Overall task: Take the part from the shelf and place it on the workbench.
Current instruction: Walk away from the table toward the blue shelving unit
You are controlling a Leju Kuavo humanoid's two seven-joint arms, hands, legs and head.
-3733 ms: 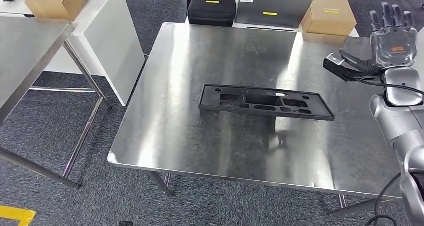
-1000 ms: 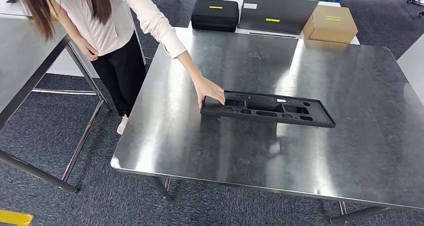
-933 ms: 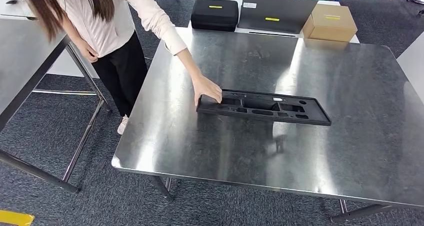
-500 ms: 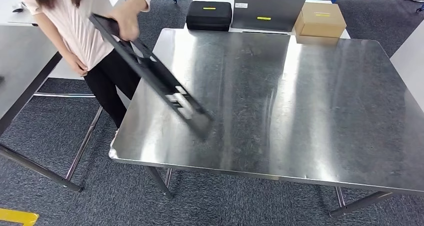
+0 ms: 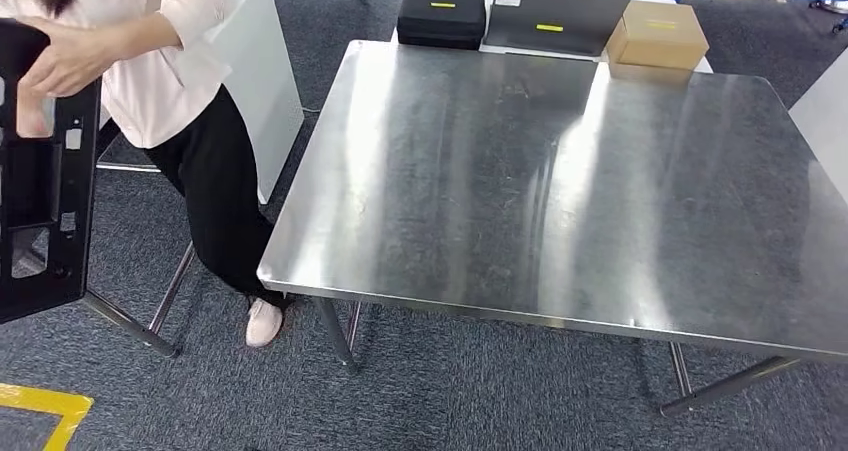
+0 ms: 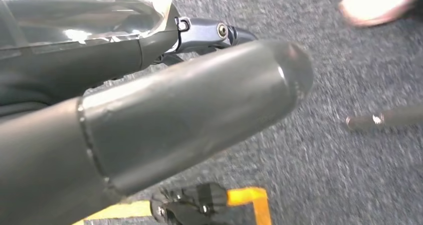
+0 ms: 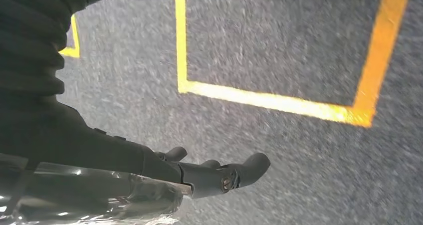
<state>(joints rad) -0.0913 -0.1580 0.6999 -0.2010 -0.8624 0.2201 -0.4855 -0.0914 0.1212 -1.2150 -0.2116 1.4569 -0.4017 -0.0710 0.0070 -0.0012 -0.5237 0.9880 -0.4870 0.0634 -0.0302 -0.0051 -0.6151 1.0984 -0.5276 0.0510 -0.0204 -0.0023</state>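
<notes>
The black plastic part, a long flat tray with cut-outs, stands on end at the far left of the head view, off the table, held by a person's hand. The steel workbench has nothing lying on it. My left hand hangs over the grey carpet with its thick thumb stretched out and nothing in it. My right hand also hangs above the carpet, fingers loosely apart and holding nothing.
The person in a pale top and black trousers stands at the workbench's left corner. A black case, a grey panel and a cardboard box sit beyond the far edge. Yellow floor tape lies below my right hand.
The person gripped the part, lifted it off the workbench and carried it away to the left. My right hand, raised at the right earlier, has dropped. The camera has shifted slightly.
</notes>
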